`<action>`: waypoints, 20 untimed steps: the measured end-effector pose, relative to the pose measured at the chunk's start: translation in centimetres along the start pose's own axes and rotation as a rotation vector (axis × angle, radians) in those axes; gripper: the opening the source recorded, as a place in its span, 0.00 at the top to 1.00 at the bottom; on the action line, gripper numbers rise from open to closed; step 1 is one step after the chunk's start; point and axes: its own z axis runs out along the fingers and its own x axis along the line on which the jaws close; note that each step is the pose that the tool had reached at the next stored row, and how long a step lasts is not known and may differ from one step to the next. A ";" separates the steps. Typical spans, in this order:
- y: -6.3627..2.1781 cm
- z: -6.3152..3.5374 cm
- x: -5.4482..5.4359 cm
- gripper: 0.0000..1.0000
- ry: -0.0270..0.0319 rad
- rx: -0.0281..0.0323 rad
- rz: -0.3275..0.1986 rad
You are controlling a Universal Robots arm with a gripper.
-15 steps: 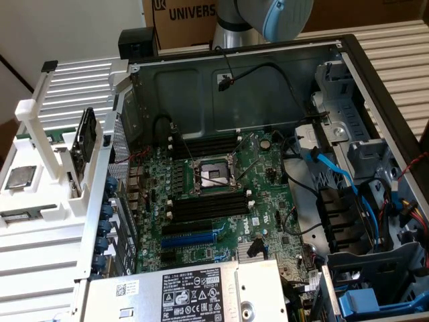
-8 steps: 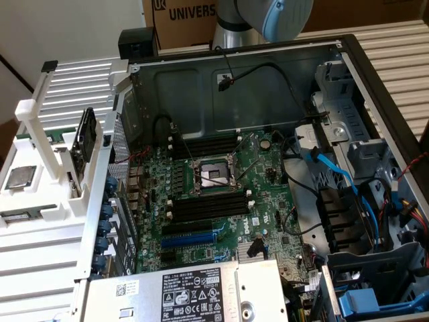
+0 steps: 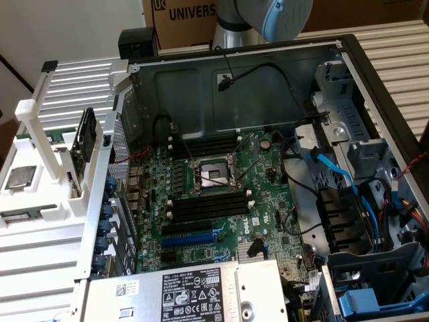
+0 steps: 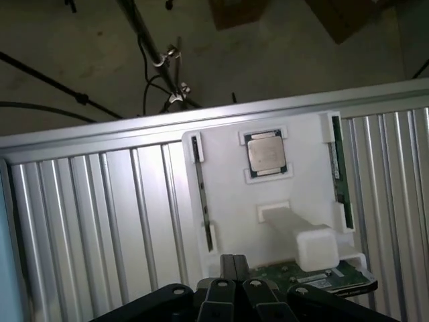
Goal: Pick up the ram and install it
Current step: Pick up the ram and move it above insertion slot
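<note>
Gripper (image 4: 233, 263): fingers pressed together, holding nothing, poised above the white holder (image 4: 228, 208).
Ram (image 4: 339, 171): green stick stood on edge in a slot at the holder's side, top edge up, likely so it can be pinched from above.
2nd stick (image 4: 199, 188): in the opposite slot.
Processor (image 4: 266, 153): flat between the 2.
Clearance: slot walls hug each stick, with open air above.
Black memory slots (image 3: 208, 206): appear empty, inside the open case (image 3: 375, 87).

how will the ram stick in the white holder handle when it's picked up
Likely stiff and light: the ram is a thin, narrow green board. Probably little to grip and apt to bind if tilted, since it sits on edge in a slot of the white holder.
</note>
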 end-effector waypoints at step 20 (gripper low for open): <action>1.19 2.70 0.6 0.90 -0.0175 0.0516 -0.021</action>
